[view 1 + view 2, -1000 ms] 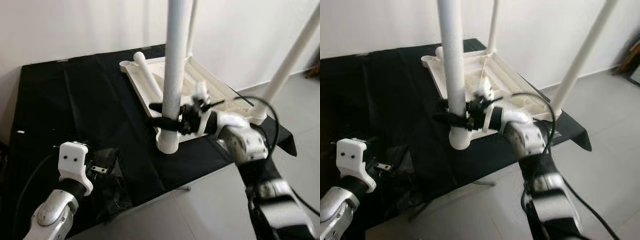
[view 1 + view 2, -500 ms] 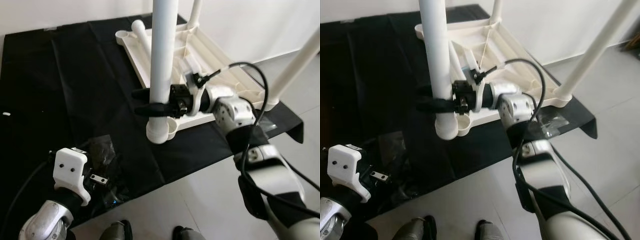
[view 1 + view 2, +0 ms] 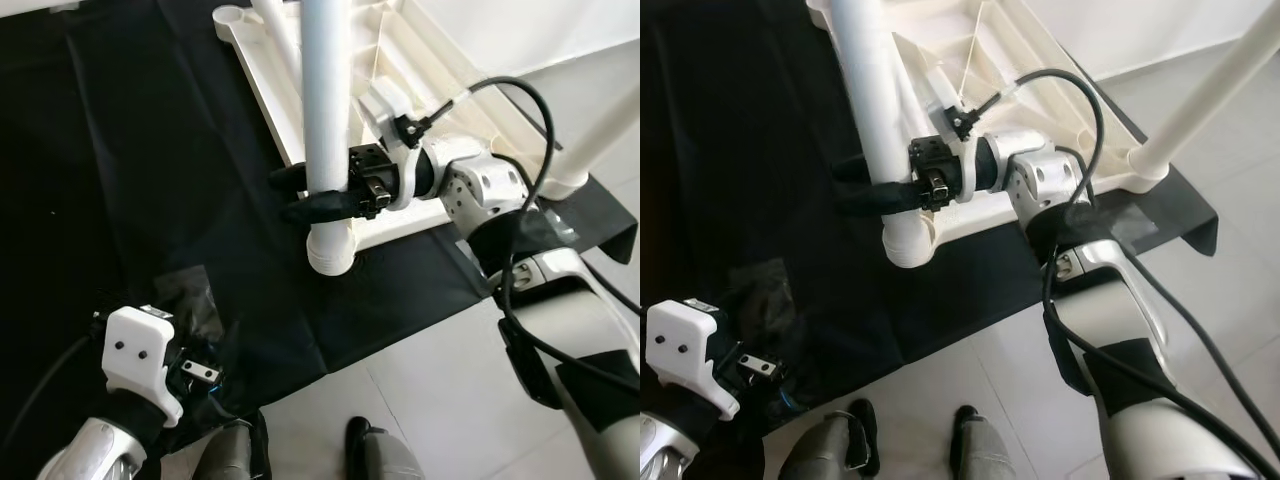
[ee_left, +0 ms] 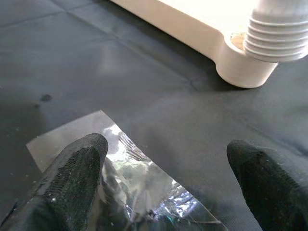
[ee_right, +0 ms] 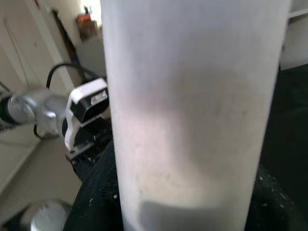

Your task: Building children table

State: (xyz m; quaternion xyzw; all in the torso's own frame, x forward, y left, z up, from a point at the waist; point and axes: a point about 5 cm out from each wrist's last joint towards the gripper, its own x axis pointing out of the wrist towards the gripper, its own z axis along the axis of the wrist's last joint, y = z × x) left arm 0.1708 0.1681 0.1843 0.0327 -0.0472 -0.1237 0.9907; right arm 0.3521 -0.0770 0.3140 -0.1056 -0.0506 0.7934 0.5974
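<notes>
The right gripper (image 3: pixel 300 195) clamps the upright white table leg (image 3: pixel 327 90) just above its threaded end, at the corner socket (image 4: pixel 240 72) of the upturned tabletop (image 3: pixel 400 60) on the black cloth (image 3: pixel 150 180). The left gripper (image 4: pixel 168 183) hovers spread wide over a clear plastic bag (image 4: pixel 134 187), seemingly not touching it.

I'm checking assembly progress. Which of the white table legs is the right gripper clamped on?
The near-corner leg, standing at the upturned tabletop's corner closest to the robot. The right gripper is shut around it just above its threaded base; two other legs stand untouched farther off, and one lies loose on the tabletop.
</notes>
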